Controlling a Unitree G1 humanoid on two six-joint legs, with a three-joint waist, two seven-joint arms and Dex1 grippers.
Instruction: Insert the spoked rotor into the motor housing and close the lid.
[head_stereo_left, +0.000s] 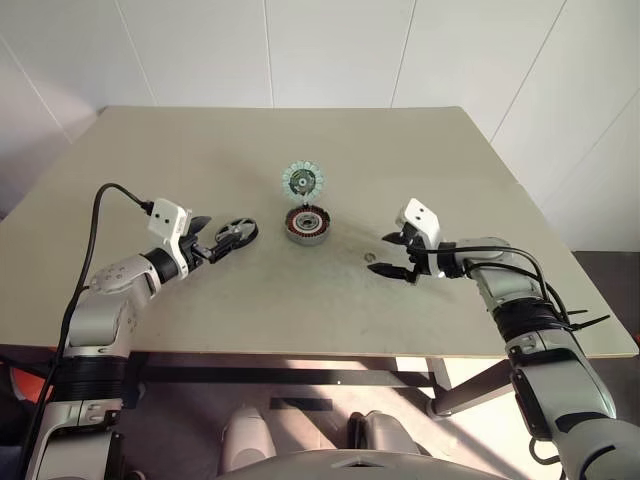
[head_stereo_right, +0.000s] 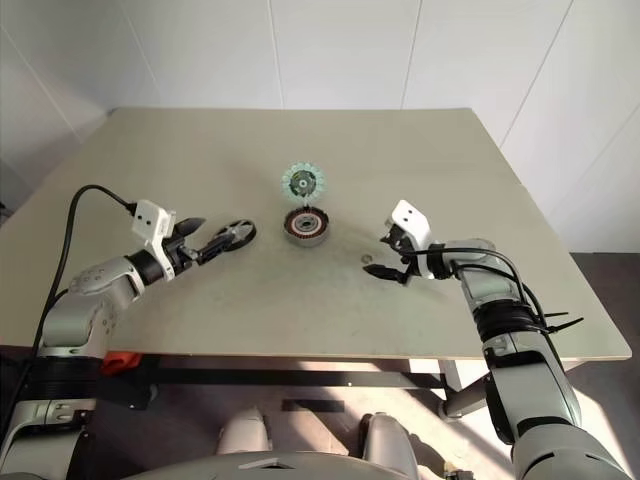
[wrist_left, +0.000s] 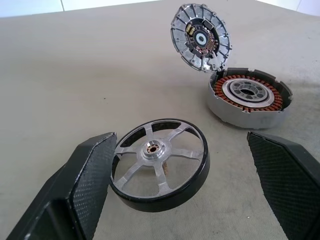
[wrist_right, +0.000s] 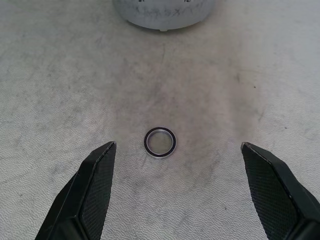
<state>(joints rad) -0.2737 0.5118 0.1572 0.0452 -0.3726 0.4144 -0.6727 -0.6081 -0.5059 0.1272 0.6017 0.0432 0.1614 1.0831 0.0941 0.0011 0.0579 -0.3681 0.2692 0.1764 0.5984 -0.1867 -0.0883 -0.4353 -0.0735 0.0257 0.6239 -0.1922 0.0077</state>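
Left tool (wrist_left: 180, 165) stands wide around the rotor (wrist_left: 159, 164) mid-tabletop (head_stereo_left: 200, 150); right tool (wrist_right: 175, 185) wide, empty. One-sided finger contact could push the rotor askew.

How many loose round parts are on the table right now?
4: spoked rotor between the left tool's fingers, motor housing mid-table, lid propped behind it, small ring before the right tool.
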